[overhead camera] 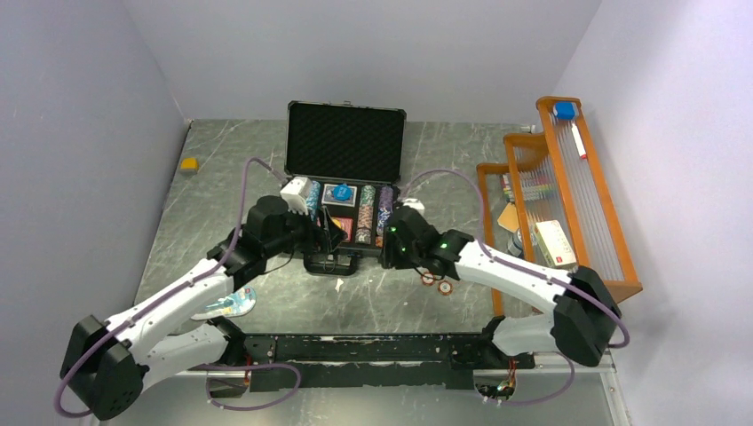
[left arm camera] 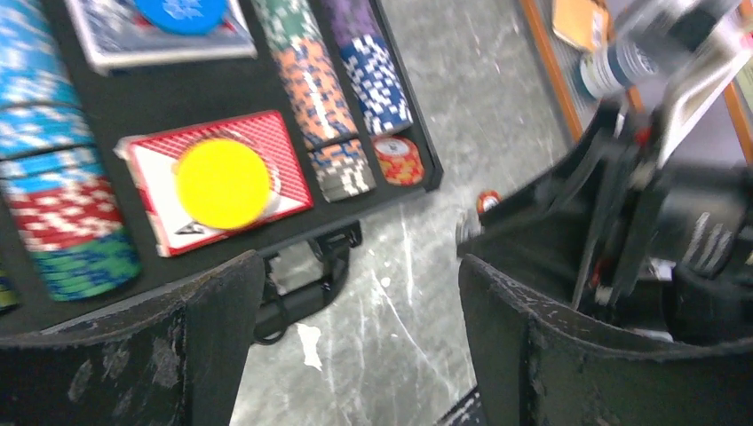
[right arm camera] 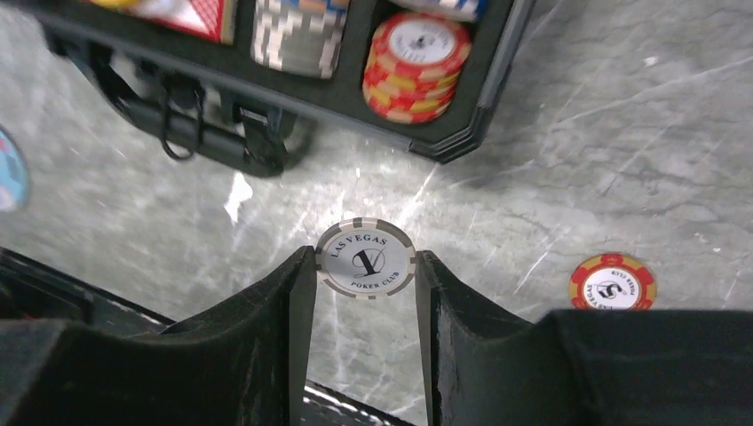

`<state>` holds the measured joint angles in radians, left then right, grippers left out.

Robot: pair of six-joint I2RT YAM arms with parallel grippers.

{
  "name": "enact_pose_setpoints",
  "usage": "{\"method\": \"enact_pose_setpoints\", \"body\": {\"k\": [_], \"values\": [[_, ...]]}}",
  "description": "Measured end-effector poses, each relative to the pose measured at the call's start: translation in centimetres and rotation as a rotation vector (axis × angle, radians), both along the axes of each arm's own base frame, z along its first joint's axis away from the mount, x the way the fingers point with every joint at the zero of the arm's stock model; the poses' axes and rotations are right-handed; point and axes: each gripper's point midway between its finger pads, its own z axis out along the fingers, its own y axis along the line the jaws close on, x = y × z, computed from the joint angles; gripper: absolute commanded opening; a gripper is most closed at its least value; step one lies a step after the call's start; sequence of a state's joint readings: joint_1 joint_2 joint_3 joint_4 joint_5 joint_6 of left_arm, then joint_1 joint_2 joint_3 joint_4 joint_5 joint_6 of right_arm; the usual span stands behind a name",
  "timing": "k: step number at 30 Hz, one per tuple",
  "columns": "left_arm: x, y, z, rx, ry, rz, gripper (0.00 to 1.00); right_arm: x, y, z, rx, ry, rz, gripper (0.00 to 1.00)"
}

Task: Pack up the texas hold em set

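Note:
The black briefcase (overhead camera: 344, 142) stands open at the table's centre, with rows of striped chips (left arm camera: 315, 84) in its foam tray. A yellow disc (left arm camera: 222, 184) lies on the red deck (left arm camera: 284, 151), and a blue disc (left arm camera: 182, 11) lies on the blue deck. My right gripper (right arm camera: 366, 266) is shut on a grey-white poker chip (right arm camera: 366, 258), held above the table just in front of the case's front right corner. A red-yellow chip (right arm camera: 613, 282) lies loose on the table; two loose chips show in the top view (overhead camera: 437, 282). My left gripper (left arm camera: 360, 275) is open and empty by the case handle (left arm camera: 306, 288).
An orange wooden rack (overhead camera: 613, 240) with small items stands along the right edge. A blue-white blister pack (overhead camera: 226, 304) lies by the left arm. A small yellow object (overhead camera: 188, 163) sits at the far left. The two grippers are close together in front of the case.

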<state>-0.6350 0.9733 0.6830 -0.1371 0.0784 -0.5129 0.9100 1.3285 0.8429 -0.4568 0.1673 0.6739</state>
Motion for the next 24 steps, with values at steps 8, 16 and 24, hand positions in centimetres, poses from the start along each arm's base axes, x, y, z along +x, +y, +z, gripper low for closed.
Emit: {"method": "enact_pose_setpoints", "body": {"k": [8, 16, 24], "values": [[-1.8, -5.2, -2.9, -0.11, 0.057, -0.168, 0.74, 3.1, -0.7, 3.7, 0.276, -0.06, -0.21, 0.45], [-2.3, -8.8, -4.1, -0.2, 0.064, -0.217, 0.67, 3.9, 0.4, 4.4, 0.483, -0.014, -0.316, 0.45], [-1.5, -9.8, -3.9, -0.24, 0.039, -0.178, 0.46, 4.4, 2.2, 6.7, 0.631, 0.003, -0.329, 0.44]]}}
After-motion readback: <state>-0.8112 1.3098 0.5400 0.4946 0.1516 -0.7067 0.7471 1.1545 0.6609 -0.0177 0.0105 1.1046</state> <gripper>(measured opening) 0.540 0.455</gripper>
